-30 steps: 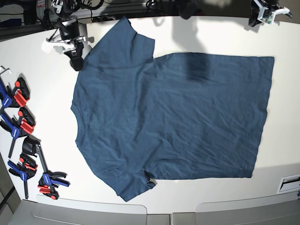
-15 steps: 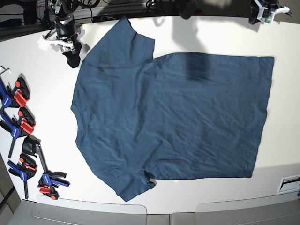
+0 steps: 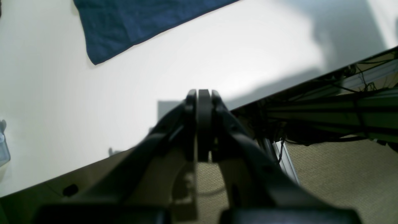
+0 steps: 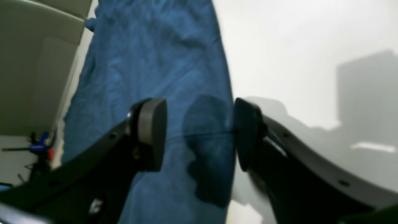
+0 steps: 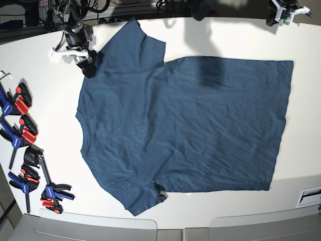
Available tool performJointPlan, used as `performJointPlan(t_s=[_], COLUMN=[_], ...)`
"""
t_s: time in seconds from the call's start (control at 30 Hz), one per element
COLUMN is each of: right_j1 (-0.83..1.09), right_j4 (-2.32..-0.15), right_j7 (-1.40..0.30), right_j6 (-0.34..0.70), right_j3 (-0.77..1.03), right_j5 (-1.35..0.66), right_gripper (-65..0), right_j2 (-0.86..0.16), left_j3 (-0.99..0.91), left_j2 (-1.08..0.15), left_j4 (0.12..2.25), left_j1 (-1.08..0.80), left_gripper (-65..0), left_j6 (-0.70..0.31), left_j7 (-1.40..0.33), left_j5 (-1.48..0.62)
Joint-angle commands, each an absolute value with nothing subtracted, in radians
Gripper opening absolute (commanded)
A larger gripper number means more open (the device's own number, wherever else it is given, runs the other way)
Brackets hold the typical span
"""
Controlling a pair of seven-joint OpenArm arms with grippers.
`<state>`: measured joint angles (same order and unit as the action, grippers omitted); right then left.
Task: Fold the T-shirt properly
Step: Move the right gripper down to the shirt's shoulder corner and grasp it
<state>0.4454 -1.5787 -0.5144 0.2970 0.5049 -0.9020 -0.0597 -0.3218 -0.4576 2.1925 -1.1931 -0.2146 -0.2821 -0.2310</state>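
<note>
White table (image 5: 55,115): right gripper (image 4: 199,133) spread, seemingly over T-shirt (image 5: 185,125) edge.

The white bench (image 5: 235,37) carries the navy T-shirt (image 5: 185,125) spread flat across its middle, sleeves toward the base view's left; a row of blue-and-red clamps (image 5: 22,133) lies along the bench's left edge, apart from the shirt.
</note>
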Motion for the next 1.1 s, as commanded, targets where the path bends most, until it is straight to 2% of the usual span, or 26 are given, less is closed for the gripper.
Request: performJointPlan(t_s=[0.0,0.33,0.57,0.63,0.73,1.07], right_j1=[0.437,0.429,0.429,0.430,0.429,0.428], right_j4=[-1.592,-1.593,-1.593,-1.593,-1.589,-1.541], right_j7=[-0.496,-0.494,-0.481,-0.480,-0.476,-0.490], right_j6=[0.310,0.309,0.305,0.268,0.236,0.236], right_j3=[0.502,0.475,0.535,0.538,0.523,0.423], right_j5=[-0.903,-0.870,-0.840,-0.839,-0.818,-0.814], right_gripper=[-33.1,-33.2,-33.4,-33.4,-33.4,-33.4], right_j2=[-0.066,-0.064,-0.061,-0.061,-0.060,-0.061], left_j3=[-0.327,-0.327,-0.327,-0.327,-0.327,-0.327], left_j2=[-0.460,-0.460,-0.460,-0.460,-0.460,-0.460], left_j4=[2.206,2.206,2.206,2.206,2.206,2.206], left_j1=[-1.208,-1.207,-1.208,-1.208,-1.207,-1.176], left_gripper=[-65.0,-65.0,-65.0,-65.0,-65.0,-65.0], left_j6=[-0.212,-0.211,-0.212,-0.212,-0.212,-0.212], left_j7=[-0.262,-0.261,-0.261,-0.261,-0.261,-0.262], left_j5=[-0.236,-0.236,-0.236,-0.236,-0.236,-0.236])
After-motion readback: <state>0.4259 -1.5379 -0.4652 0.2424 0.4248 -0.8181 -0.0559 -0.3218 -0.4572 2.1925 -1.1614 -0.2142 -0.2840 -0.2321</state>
